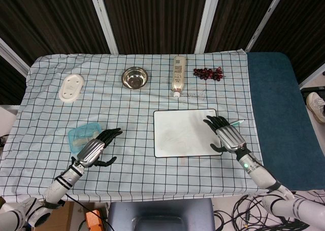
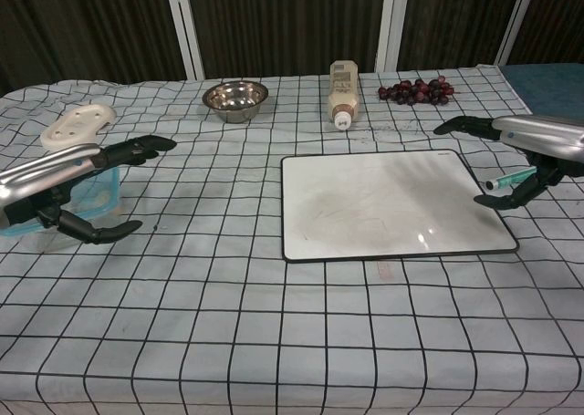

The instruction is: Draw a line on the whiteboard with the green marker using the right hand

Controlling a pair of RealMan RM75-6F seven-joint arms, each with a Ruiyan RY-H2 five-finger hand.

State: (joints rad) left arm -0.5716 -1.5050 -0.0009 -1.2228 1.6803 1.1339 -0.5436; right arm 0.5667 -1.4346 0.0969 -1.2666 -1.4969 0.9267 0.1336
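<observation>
The green marker (image 1: 237,123) (image 2: 509,179) lies on the checked cloth just past the right edge of the whiteboard (image 1: 185,132) (image 2: 392,201). My right hand (image 1: 227,134) (image 2: 534,146) hovers over that edge with its fingers spread toward the board. The marker pokes out between the fingers and the thumb; I cannot tell whether anything touches it. The board's surface is blank apart from faint smudges. My left hand (image 1: 96,147) (image 2: 73,182) hovers open at the table's left, holding nothing.
A blue plastic container (image 1: 84,135) sits right beside my left hand. Along the back stand a white dish (image 1: 71,87), a steel bowl (image 1: 134,78), a lying bottle (image 1: 177,74) and grapes (image 1: 208,73). A dark blue surface (image 1: 277,114) borders the cloth on the right.
</observation>
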